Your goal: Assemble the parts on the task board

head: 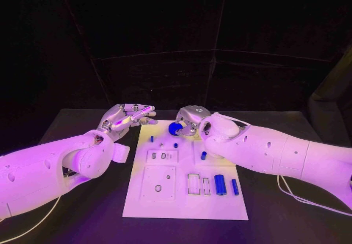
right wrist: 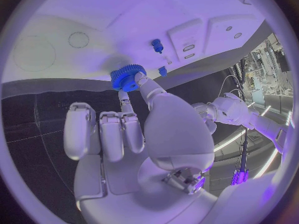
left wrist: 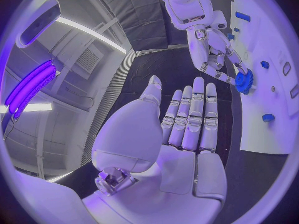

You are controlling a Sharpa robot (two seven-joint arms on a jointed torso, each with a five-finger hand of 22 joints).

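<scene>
- Head view: left hand (head: 126, 118) hovered off the task board's (head: 183, 206) far left corner, fingers apart, holding nothing.
- Blue gear (head: 175, 128) sat at the board's far edge, pinched by right hand (head: 192, 121).
- Gear judged light, rigid, toothed; best held by the rim.
- Two blue cylinders (head: 220, 184) lay near the board's right side.

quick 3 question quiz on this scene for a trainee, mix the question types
1. True or false: the right hand holds a blue gear at the far end of the task board.
2. The left hand is: A) gripping a peg, B) open and holding nothing, C) pressing on the board.
3. Fill in: the two blue cylinders lie on the board's ___ side, by the robot's own sides.

Key: 1 true; 2 B; 3 right
</scene>
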